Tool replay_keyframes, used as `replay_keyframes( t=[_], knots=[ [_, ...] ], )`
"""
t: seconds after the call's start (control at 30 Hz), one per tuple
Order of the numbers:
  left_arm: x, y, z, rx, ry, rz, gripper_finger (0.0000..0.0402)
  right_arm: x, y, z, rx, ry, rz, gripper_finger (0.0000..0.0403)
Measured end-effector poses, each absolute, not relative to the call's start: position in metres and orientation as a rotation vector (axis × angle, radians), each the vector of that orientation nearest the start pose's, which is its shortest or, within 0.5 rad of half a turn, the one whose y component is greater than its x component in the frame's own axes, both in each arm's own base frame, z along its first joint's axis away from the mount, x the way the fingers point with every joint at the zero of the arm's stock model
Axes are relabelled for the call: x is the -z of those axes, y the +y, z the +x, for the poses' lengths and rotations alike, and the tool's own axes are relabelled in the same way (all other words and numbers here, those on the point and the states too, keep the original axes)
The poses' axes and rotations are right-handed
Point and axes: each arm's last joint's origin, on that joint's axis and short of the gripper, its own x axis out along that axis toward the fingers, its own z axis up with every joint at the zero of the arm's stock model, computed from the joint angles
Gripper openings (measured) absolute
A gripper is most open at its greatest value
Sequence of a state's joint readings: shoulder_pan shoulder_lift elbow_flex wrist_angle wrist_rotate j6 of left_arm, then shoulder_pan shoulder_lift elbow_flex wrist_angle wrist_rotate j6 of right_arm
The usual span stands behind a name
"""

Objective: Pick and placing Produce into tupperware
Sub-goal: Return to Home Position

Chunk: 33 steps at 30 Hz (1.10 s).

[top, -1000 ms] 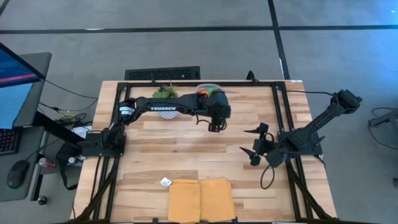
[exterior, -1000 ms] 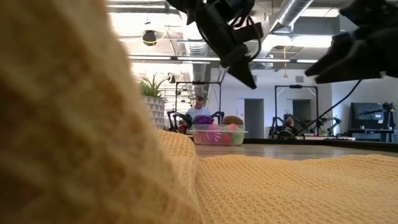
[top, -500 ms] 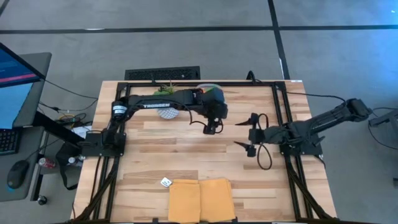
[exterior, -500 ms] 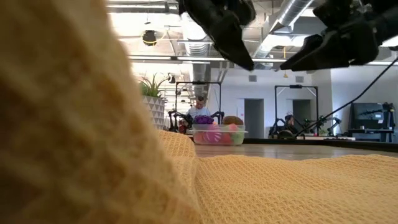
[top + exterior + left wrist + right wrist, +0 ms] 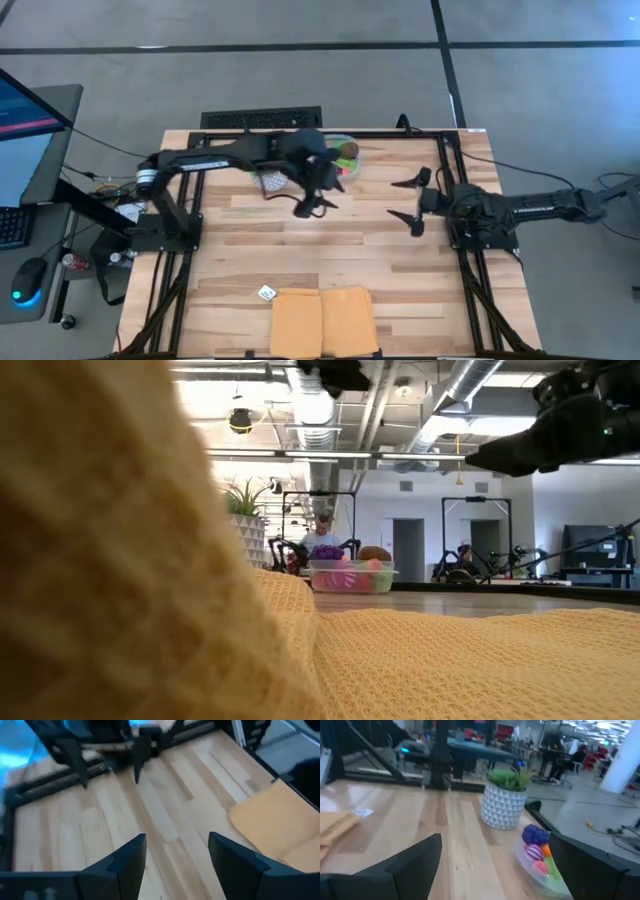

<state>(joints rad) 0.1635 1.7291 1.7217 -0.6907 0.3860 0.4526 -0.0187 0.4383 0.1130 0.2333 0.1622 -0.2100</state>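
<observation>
**Tupperware and produce.** The tupperware (image 5: 352, 565) stands at the far edge of the tabletop (image 5: 300, 250), near its middle. It is filled with produce (image 5: 350, 578). A purple grape bunch (image 5: 535, 834) lies on top, with pink, orange and green pieces beside and below it. In the low view a brown piece shows above the rim. No produce shows loose on the tabletop.

**Plant pot.** A white patterned plant pot (image 5: 504, 807) with green leaves stands just beside the tupperware. In the high view the left arm crosses over it and hides most of it.

**Left hand.** The left hand (image 5: 312, 205) hangs above the tabletop, near the tupperware on its near side. Its fingers (image 5: 127, 860) are apart and nothing is between them.

**Right hand.** The right hand (image 5: 406, 200) is over the right part of the tabletop, well apart from the tupperware, and points toward the middle. Its fingers (image 5: 415, 862) are spread wide and hold nothing.

**Other items.** A folded yellow cloth (image 5: 323, 320) lies at the near edge, about centred. A small white tag (image 5: 266, 293) lies just beside its far left corner.
</observation>
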Motion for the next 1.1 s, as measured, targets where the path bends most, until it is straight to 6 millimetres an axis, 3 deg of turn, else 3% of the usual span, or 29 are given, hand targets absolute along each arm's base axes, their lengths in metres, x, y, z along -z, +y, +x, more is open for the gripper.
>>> replay_keyframes(
  t=[0.17, 0.43, 0.6, 0.9, 1.1],
  knots=[
    [-0.352, 0.047, 0.332, 0.273, 0.449, 0.259, 0.0206, -0.181, -0.007, 0.125, 0.175, 0.068, -0.212, 0.0391],
    [-0.313, 0.034, 0.242, 0.141, 0.115, 0.288, 0.0206, -0.174, -0.006, 0.122, 0.178, -0.045, -0.234, 0.0391],
    [-0.298, 0.024, 0.198, 0.117, 0.005, 0.276, 0.0206, -0.176, -0.006, 0.122, 0.176, -0.065, -0.23, 0.0391],
    [-0.281, 0.007, 0.153, 0.169, -0.066, 0.313, 0.0206, -0.177, -0.006, 0.122, 0.178, -0.08, -0.229, 0.0391],
    [-0.263, 0.006, 0.139, 0.057, -0.114, 0.308, 0.0206, -0.177, -0.006, 0.122, 0.178, -0.079, -0.228, 0.0391]
  ],
)
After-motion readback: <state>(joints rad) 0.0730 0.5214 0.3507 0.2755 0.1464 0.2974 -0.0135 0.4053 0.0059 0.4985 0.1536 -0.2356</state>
